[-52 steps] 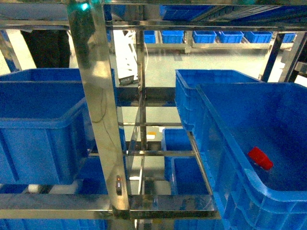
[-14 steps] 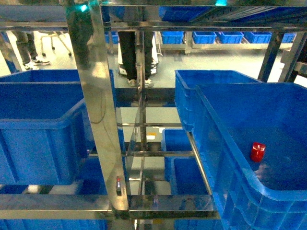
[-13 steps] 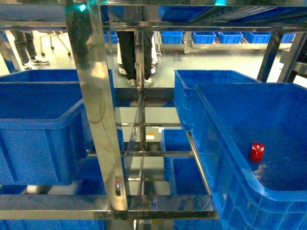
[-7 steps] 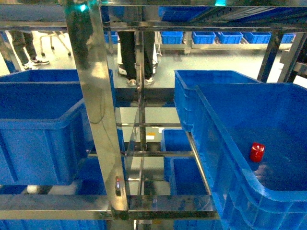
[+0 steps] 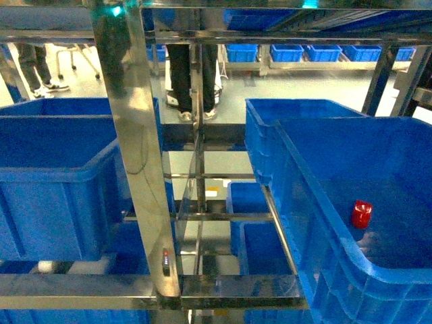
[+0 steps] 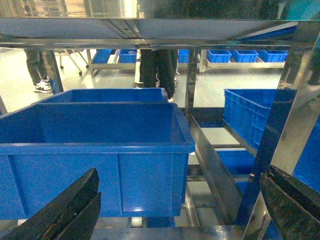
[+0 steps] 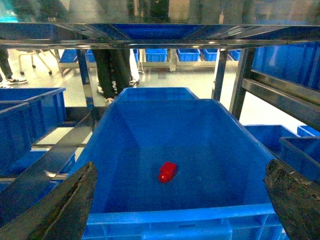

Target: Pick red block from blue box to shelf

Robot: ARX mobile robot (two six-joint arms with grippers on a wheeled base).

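Observation:
The red block (image 5: 362, 214) stands on the floor of the blue box (image 5: 378, 155) at the right of the head view, on a tier of the steel shelf (image 5: 138, 169). Neither gripper shows in that view. In the right wrist view the red block (image 7: 167, 171) sits mid-floor in the blue box (image 7: 175, 216), beyond and below my right gripper (image 7: 181, 200), which is open wide and apart from it. My left gripper (image 6: 180, 205) is open too, with nothing between its fingers, in front of another blue crate (image 6: 95, 150) and a shelf post (image 6: 280, 130).
A large blue crate (image 5: 54, 182) fills the shelf's left side. A second one (image 5: 297, 115) stands behind the box, and more (image 5: 263, 236) sit on the tier below. A steel rail (image 7: 150, 31) runs close overhead. A person's legs (image 5: 182, 74) stand behind the shelf.
The red block lay tilted on its side 3.7 s ago; it now stands upright, slightly further left. A person has walked in behind the shelf. Nothing has shifted over the last second.

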